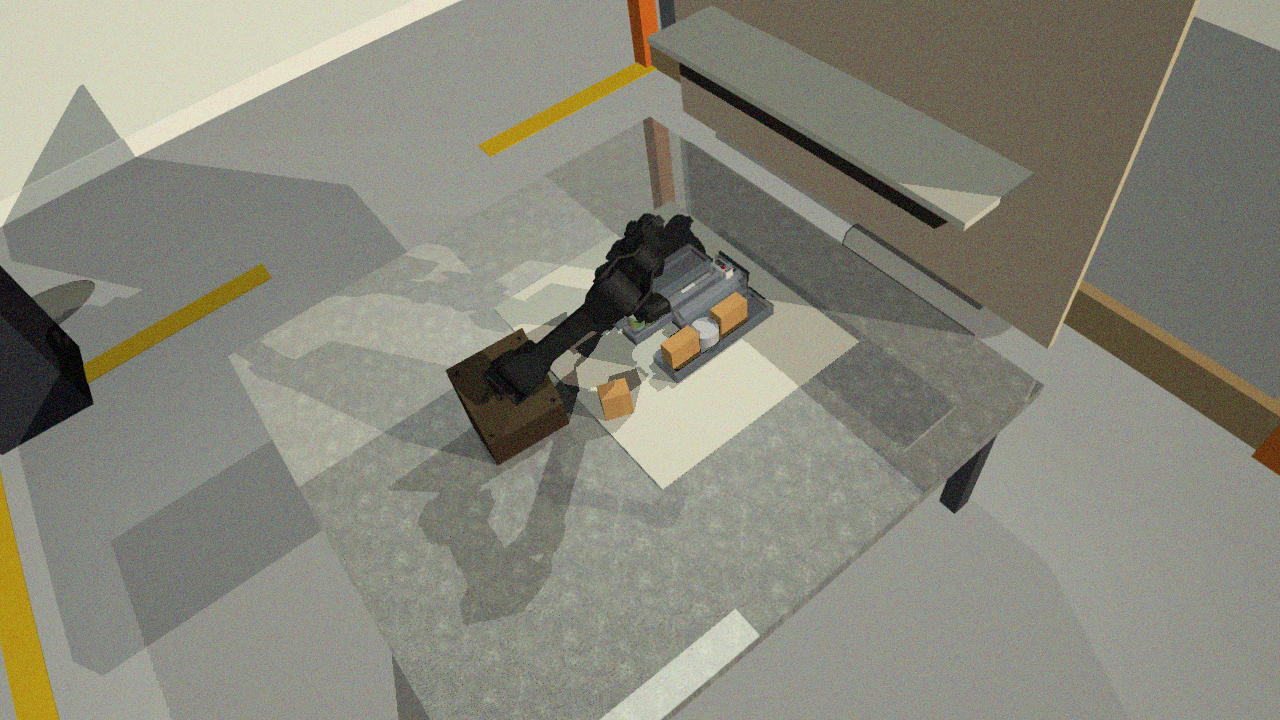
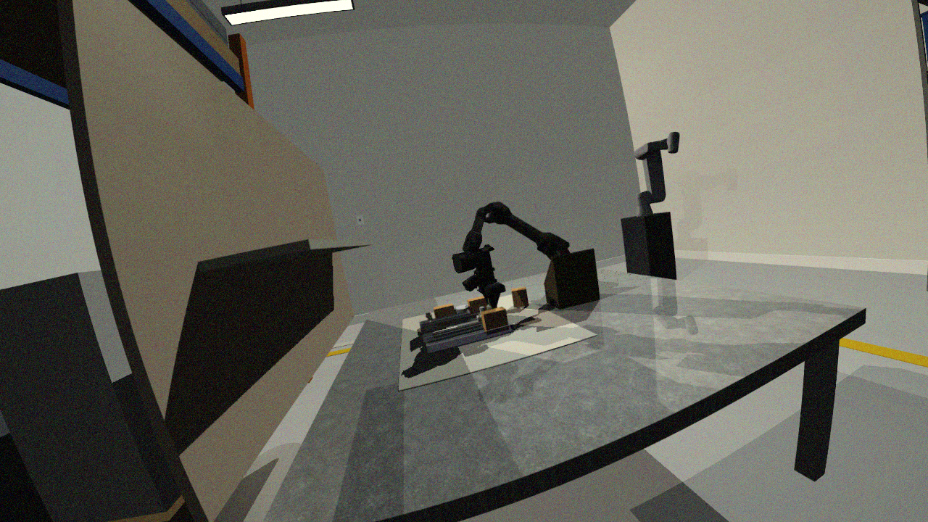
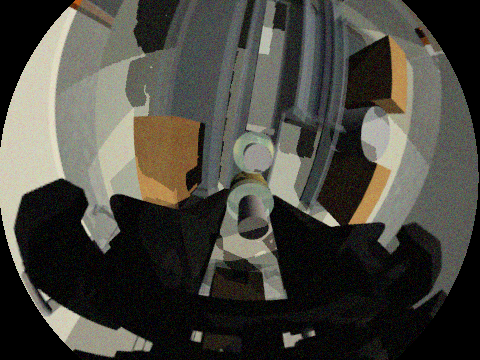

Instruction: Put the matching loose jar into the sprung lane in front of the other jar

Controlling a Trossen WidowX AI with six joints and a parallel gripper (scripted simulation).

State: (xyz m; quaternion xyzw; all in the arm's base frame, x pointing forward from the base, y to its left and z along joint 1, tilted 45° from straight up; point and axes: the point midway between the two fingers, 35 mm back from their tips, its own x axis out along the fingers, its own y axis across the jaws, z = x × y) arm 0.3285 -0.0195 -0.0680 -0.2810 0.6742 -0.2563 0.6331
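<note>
My gripper point(image 2: 494, 304) point(image 3: 248, 196) points down at the front end of the grey lane unit point(image 1: 689, 268). It is shut on a jar point(image 3: 253, 212) with a grey cylindrical top and a pale green ring. A second jar point(image 3: 257, 156) with a pale green ring and a grey top stands directly beyond it, at the front of the middle lane, in line with the held jar. The two look very close; whether they touch cannot be told. Behind the second jar the lane floor point(image 3: 266, 92) is pale grey. The pusher plate and front stop are hard to make out, and the held jar's base is hidden.
An orange block point(image 2: 494, 319) point(image 3: 167, 155) stands left of the lane in the wrist view. On the other side, two orange blocks point(image 1: 680, 347) point(image 1: 729, 313) flank a grey-topped jar point(image 1: 705, 334) point(image 3: 375, 134). Another orange block point(image 1: 614, 398) point(image 2: 519, 298) stands near the arm's base.
</note>
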